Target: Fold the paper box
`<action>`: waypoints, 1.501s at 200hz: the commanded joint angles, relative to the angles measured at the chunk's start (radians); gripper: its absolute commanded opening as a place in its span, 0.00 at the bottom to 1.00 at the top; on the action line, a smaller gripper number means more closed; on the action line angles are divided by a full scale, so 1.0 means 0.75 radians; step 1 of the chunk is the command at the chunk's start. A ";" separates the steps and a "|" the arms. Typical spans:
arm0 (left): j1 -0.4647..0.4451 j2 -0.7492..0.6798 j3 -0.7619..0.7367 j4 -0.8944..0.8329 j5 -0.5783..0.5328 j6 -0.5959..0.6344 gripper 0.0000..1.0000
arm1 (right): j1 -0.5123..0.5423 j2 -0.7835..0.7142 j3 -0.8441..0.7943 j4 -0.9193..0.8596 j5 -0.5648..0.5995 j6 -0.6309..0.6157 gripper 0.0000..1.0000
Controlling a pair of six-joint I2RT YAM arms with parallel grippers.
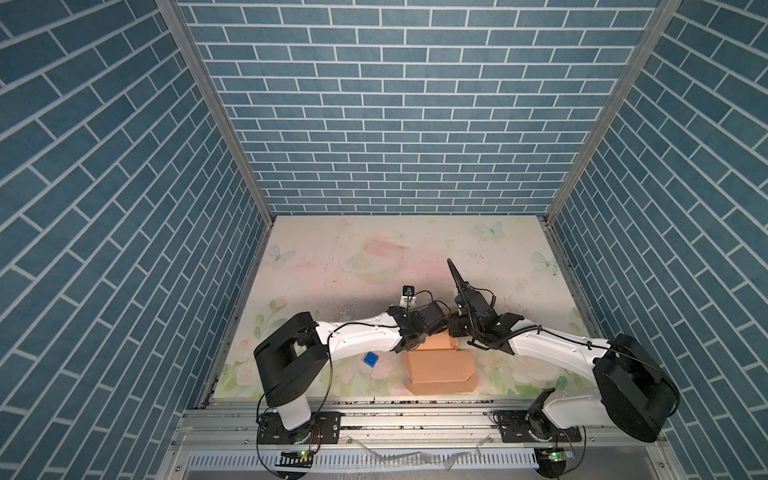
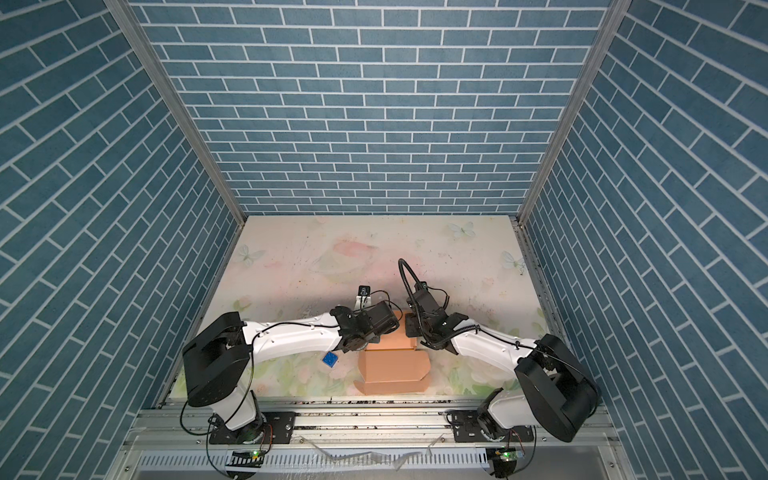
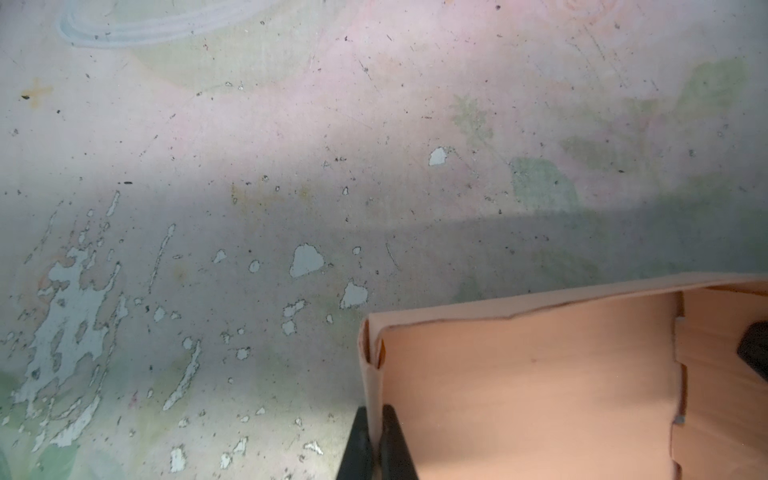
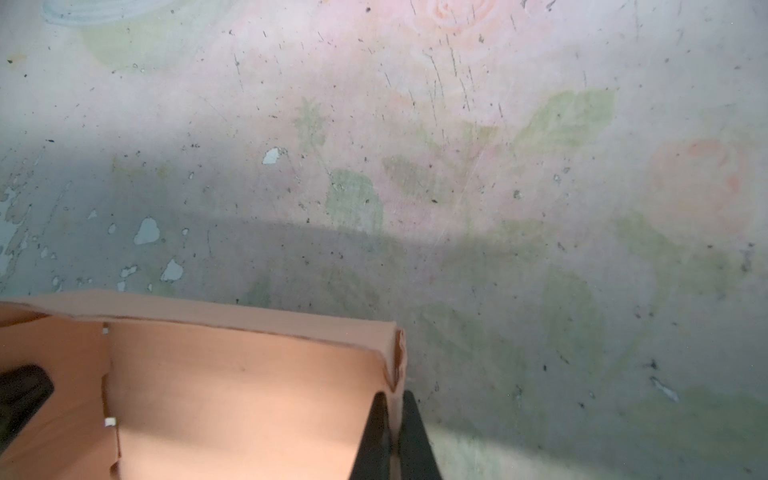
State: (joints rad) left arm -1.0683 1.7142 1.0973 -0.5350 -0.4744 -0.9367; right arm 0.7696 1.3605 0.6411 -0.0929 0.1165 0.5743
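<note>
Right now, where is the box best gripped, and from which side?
By its thin upright side walls, probably from above. The box stands open-topped, so each wall's top edge is free: the left pincer is shut on one side wall, the right pincer on the opposite one.

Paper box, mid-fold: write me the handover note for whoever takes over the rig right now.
Left gripper: shut on the paper box, pinching its left side wall.
Right gripper: shut on the right side wall.
Box sits near the table's front edge, between the arms; a small blue cube lies loose to its left.
Done: side walls and far wall stand upright.
Left: the lid panel lies open toward the arm bases; it probably needs folding over and tucking.
</note>
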 commanded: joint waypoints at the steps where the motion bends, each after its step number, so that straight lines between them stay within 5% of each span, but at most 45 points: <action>1: -0.011 0.023 -0.009 0.043 -0.028 -0.031 0.00 | 0.018 -0.031 -0.021 0.054 -0.017 -0.023 0.04; 74: -0.011 0.030 -0.023 0.026 -0.045 -0.054 0.00 | 0.017 -0.082 -0.079 0.003 -0.017 0.017 0.24; 202: -0.012 0.025 -0.021 0.018 -0.046 -0.054 0.00 | 0.024 0.032 -0.024 -0.037 0.003 0.020 0.16; 233: -0.011 0.030 -0.019 0.020 -0.041 -0.055 0.00 | 0.023 0.069 0.020 -0.093 0.044 0.024 0.04; 300: -0.012 0.031 -0.033 0.029 -0.033 -0.054 0.00 | 0.024 0.024 0.027 -0.087 0.038 0.020 0.10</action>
State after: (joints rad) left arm -1.0721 1.7309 1.0931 -0.5018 -0.4923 -0.9745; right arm 0.7826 1.4036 0.6453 -0.1432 0.1291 0.5900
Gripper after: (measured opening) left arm 0.071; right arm 0.098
